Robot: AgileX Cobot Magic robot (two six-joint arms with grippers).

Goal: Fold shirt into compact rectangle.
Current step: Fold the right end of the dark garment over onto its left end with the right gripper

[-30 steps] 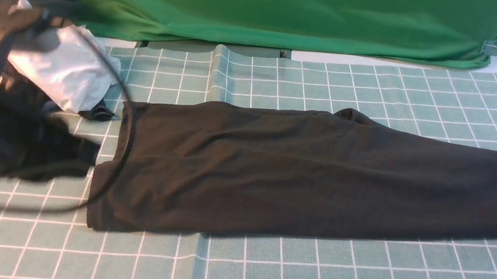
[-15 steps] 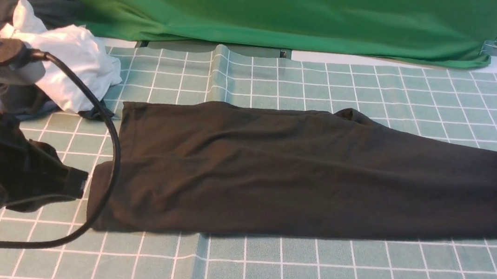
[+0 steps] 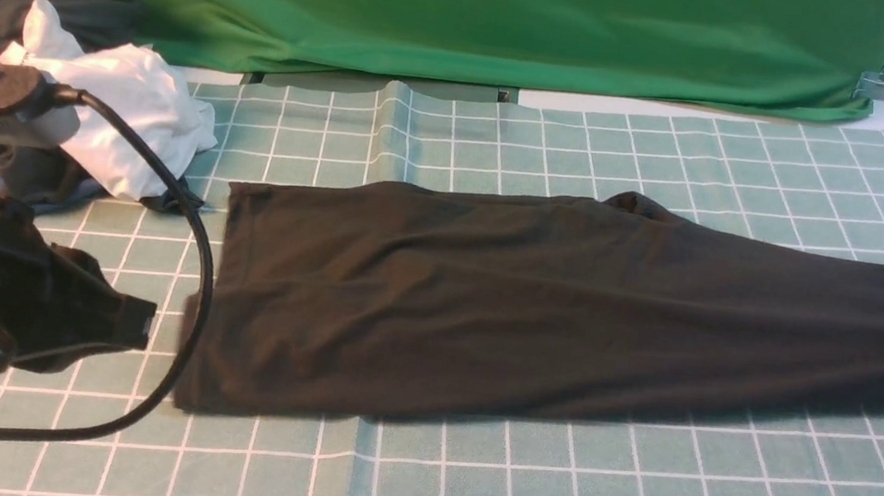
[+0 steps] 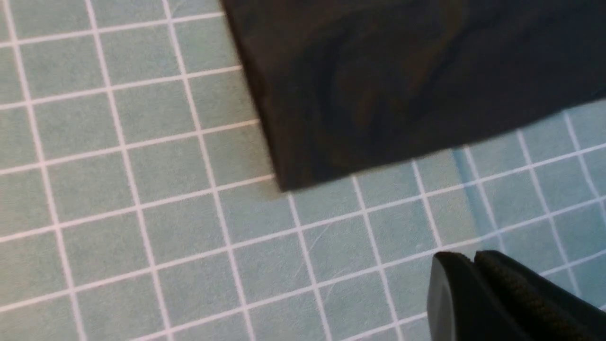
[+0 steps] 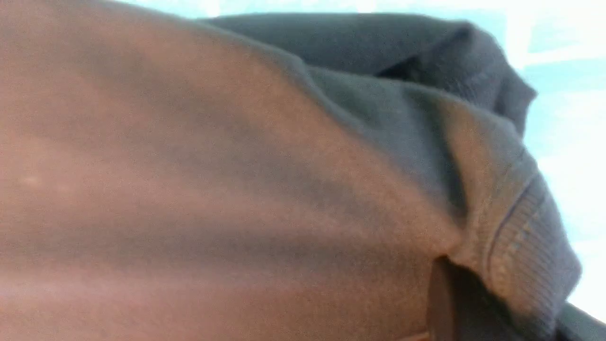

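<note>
The shirt is lying as a long folded strip across the tabletop, the right end effector clenching its ribbed right-hand end while the left end effector is hanging clenched and empty near the opposite corner. Being gripped at one end only, the strip is probably risking dragging askew or slipping free. No print, label or writing is showing.
</note>
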